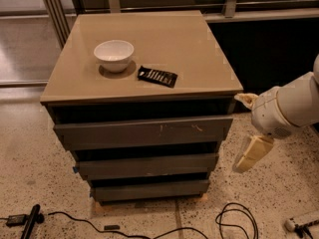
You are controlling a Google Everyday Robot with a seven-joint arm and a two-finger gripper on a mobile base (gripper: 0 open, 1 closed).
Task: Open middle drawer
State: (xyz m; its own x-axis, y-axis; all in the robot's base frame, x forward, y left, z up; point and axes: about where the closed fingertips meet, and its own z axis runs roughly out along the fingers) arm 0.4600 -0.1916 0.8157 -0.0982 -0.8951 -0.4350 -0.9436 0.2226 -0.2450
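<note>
The middle drawer (147,166) is the plain dark grey front between the larger scratched top front (144,131) and the narrow bottom front (149,189) of a low cabinet. All three fronts sit flush and closed. My gripper (252,153) hangs at the end of the white arm (289,108), to the right of the cabinet at about the height of the middle drawer. It is a short way off the cabinet's right side and touches nothing.
The tan cabinet top (199,44) carries a white bowl (114,54) and a black packet (157,76). Cables (234,218) and a black tool (30,221) lie on the speckled floor in front. A dark wall panel (269,54) stands behind the arm.
</note>
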